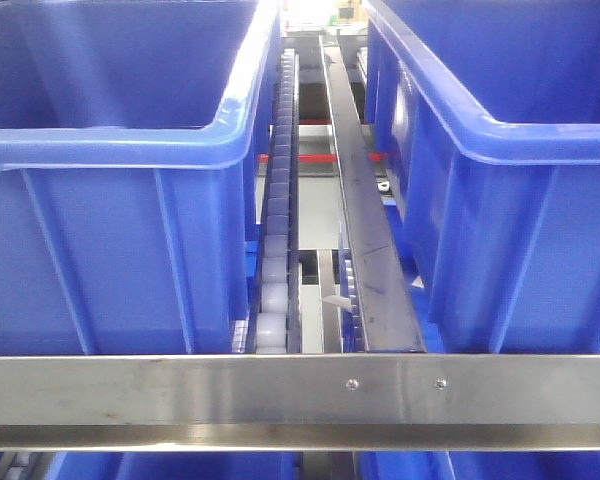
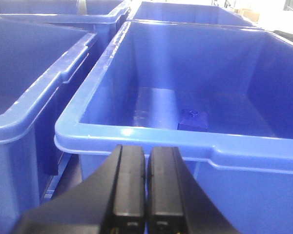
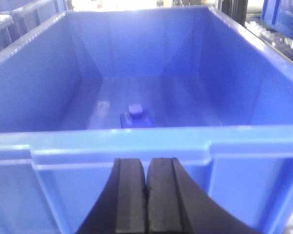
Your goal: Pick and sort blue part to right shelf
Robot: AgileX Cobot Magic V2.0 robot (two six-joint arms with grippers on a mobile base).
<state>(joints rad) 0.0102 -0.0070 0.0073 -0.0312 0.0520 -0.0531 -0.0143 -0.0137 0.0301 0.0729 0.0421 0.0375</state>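
Note:
A small blue part (image 2: 193, 120) lies on the floor of a blue bin (image 2: 136, 134) in the left wrist view, beyond the near rim. My left gripper (image 2: 146, 161) is shut with nothing in it, just outside and below that rim. In the right wrist view another blue part (image 3: 136, 117), a block with a stud on top, rests on the floor of a blue bin (image 3: 122, 141). My right gripper (image 3: 147, 170) is shut and empty, in front of the bin's near wall. Neither gripper shows in the front view.
Two large blue bins (image 1: 110, 150) (image 1: 520, 130) stand on the shelf behind a steel rail (image 1: 300, 395). Between them run a roller track (image 1: 275, 220) and a metal guide strip (image 1: 365, 220). More blue bins (image 2: 34, 63) stand left of and behind the left wrist's bin.

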